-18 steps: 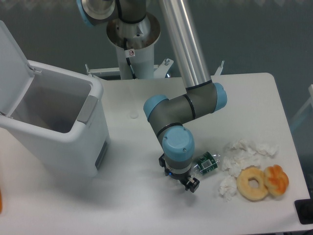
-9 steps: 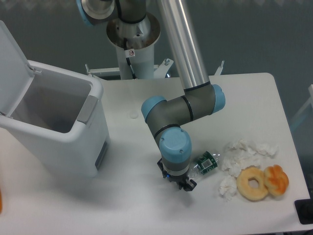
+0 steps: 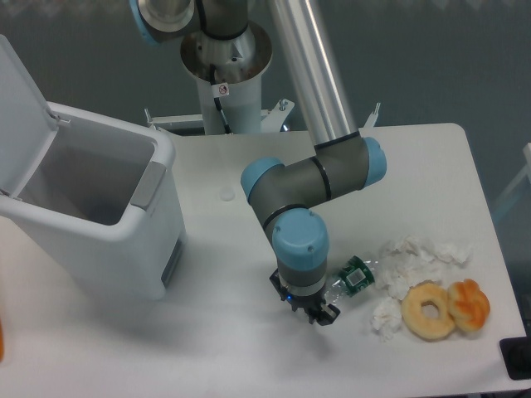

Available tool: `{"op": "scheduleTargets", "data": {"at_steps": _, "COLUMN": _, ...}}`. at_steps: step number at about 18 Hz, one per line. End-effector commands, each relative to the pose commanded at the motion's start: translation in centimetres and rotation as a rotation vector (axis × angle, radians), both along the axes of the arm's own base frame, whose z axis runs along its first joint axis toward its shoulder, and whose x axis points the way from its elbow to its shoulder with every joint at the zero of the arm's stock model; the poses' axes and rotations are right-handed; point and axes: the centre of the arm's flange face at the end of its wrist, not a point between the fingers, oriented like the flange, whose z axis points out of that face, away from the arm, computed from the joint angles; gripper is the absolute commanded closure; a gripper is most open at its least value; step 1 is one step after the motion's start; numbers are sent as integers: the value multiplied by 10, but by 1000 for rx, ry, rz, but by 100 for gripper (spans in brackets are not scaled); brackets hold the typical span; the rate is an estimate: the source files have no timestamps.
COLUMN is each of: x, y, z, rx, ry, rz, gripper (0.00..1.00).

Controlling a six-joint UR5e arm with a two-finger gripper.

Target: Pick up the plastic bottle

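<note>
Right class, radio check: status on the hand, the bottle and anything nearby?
Hand low at the plastic bottle's left end, grip state unclear. Bottle lying on the table. Tissue wads and doughnut close on its right.

White table [image 3: 249, 348] with rounded corners, filling most of the view. Behind table: plain grey-blue wall [image 3: 431, 58], evenly lit, no windows in sight. At table's far edge, a white pedestal [image 3: 228, 99] with a metal collar and a small red-and-white sticker, flanked by metal brackets. On table's left part, a white bin [image 3: 91, 207], lid [image 3: 17, 108] swung up and back, grey inside, grey latch on its near-right corner. At table's near-right corner, a dark object [image 3: 516, 358], cut by the frame. At table's near-left edge, a sliver of orange [image 3: 2, 342]. Soft, diffuse light; faint shadows on table top.
</note>
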Motion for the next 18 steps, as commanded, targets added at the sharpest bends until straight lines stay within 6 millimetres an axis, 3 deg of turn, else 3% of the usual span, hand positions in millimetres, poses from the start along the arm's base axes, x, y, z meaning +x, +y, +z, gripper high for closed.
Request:
{"op": "scheduleTargets", "data": {"at_steps": 3, "x": -38, "y": -18, "z": 42, "rx": 62, "ry": 46, "rz": 48, "gripper": 85}}
{"op": "scheduleTargets", "data": {"at_steps": 9, "x": -76, "y": -43, "z": 80, "rx": 90, "ry": 76, "rz": 99, "gripper": 86}}
{"op": "scheduleTargets", "data": {"at_steps": 13, "x": -79, "y": -63, "z": 104, "rx": 21, "ry": 2, "rz": 121, "gripper": 87}}
{"op": "scheduleTargets", "data": {"at_steps": 18, "x": -82, "y": -77, "z": 111, "rx": -3, "ry": -20, "rz": 99, "gripper": 87}}
